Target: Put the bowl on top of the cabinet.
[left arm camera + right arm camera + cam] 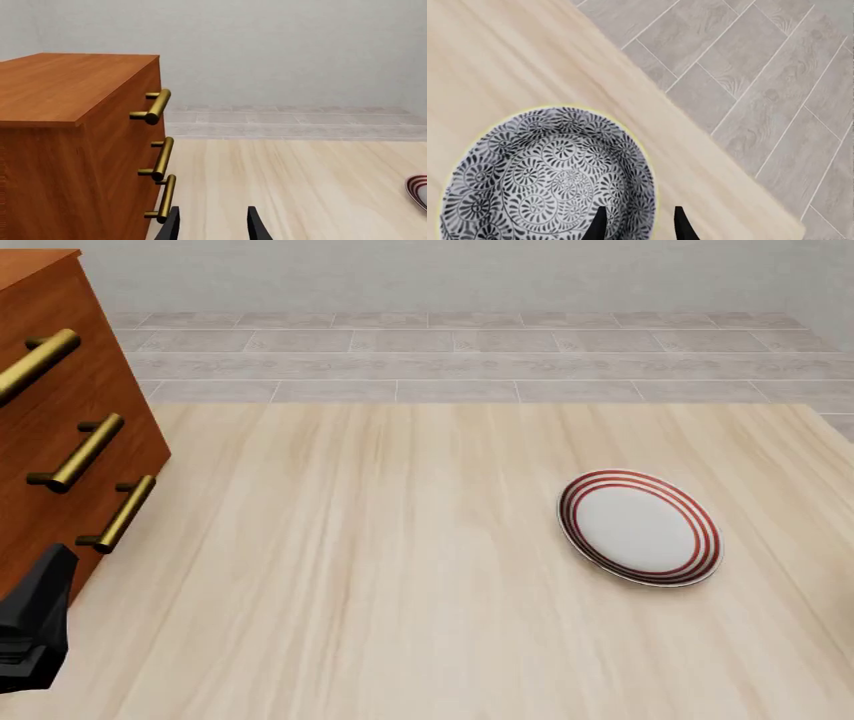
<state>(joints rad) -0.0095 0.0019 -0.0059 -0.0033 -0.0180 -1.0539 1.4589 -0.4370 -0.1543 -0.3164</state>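
Observation:
The bowl (547,175), round with a dense dark floral inside and a pale rim, shows only in the right wrist view, sitting on the light wood table near its edge. My right gripper (640,212) is open just above the bowl's rim, with one finger over the inside and the other outside. The reddish-brown cabinet (67,100) (54,390) with three brass handles stands at the table's left. Beside its front my left gripper (213,212) (38,625) is open with nothing between its fingers.
A flat white plate with red rings (641,528) (417,192) lies on the right half of the table (374,560). The table's edge (714,170) runs close past the bowl, with grey tiled floor (760,75) beyond it.

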